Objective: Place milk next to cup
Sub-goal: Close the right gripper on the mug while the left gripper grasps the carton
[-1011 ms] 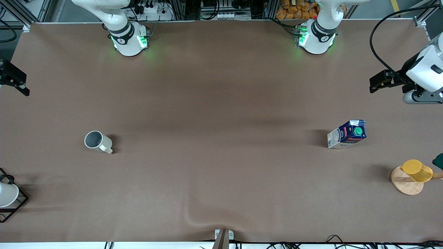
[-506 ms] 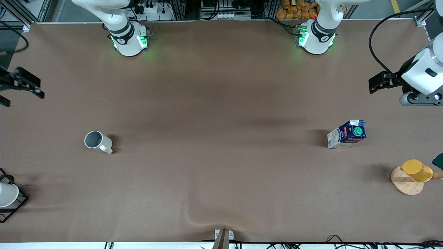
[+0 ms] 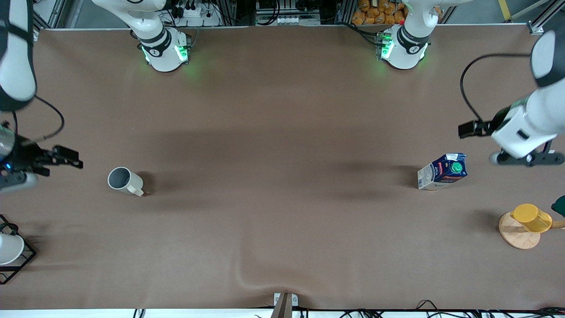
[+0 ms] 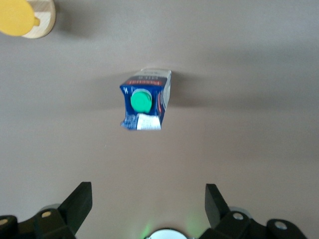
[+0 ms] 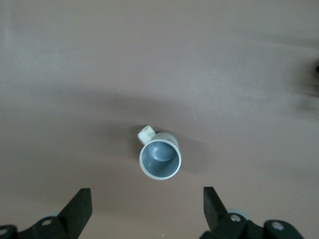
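Observation:
The milk [image 3: 442, 172], a dark blue and white carton with a green cap, stands upright toward the left arm's end of the table. In the left wrist view the milk [image 4: 145, 102] shows from above, clear of the fingers. My left gripper [image 3: 526, 158] [image 4: 148, 190] hangs open over the bare table beside it, holding nothing. The cup [image 3: 124, 180] [image 5: 160, 158], off-white with a grey inside, stands upright toward the right arm's end. My right gripper [image 3: 13, 179] [image 5: 147, 192] hangs open over the table beside the cup, also holding nothing.
A yellow cup [image 3: 531, 217] [image 4: 17, 15] hangs on a wooden mug stand, nearer the front camera than the milk. A white cup in a black wire rack [image 3: 9, 251] sits at the right arm's end. The tablecloth has a raised fold [image 3: 251, 278] near the front edge.
Both arms have swung in from the table's ends. The left gripper came toward the milk and the right gripper toward the cup. Milk and cup have not moved.

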`<state>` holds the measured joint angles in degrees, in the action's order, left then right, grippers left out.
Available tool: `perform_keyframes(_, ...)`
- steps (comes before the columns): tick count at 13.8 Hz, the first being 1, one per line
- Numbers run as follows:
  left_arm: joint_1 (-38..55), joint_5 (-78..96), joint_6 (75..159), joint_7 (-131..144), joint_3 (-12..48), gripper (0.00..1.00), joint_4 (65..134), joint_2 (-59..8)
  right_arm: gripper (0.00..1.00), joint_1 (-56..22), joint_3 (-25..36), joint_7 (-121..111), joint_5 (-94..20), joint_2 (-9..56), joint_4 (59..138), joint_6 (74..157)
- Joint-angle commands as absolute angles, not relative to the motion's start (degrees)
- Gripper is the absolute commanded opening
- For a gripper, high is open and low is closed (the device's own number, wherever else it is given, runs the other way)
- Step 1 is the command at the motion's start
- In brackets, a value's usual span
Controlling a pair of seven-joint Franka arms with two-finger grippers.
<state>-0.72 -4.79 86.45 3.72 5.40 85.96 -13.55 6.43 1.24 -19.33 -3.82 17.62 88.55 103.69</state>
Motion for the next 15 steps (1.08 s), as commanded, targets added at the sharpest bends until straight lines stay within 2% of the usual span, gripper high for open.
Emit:
perform_keyframes(1,-2.62,-5.54,91.03,3.69,5.71,1.0,86.47,-16.34,0.93,10.1,0.62,-21.36,-5.27,23.45,87.01,105.81)
perform_keyframes(3,-3.86,-5.01,96.13,3.6,5.71,1.0,90.25,-16.52,0.76,10.55,0.53,-23.45,-5.27,25.66,87.19,105.91)
perform_keyframes(4,-3.87,-5.01,98.76,3.6,5.71,1.0,92.53,-16.61,0.57,10.63,0.61,-24.08,-5.36,26.8,87.19,106.26)
perform_keyframes(7,-6.14,-4.92,105.01,3.6,5.71,1.0,97.37,-18.71,0.6,10.28,0.44,-24.17,-6.06,29.35,90.07,108.54)
perform_keyframes(9,-6.24,-4.92,106.34,3.6,5.71,1.0,97.65,-20.65,0.67,10.11,0.35,-25.22,-6.24,29.18,95.25,114.93)
perform_keyframes(11,-6.24,-4.92,106.78,3.52,5.71,1.0,97.65,-21.79,0.69,10.55,0.35,-28.55,-6.33,29.35,96.76,118.12)
perform_keyframes(15,-6.15,-4.92,106.61,3.6,5.71,1.0,97.82,-22.15,0.62,10.28,0.35,-29.0,-6.77,29.88,99.39,120.66)
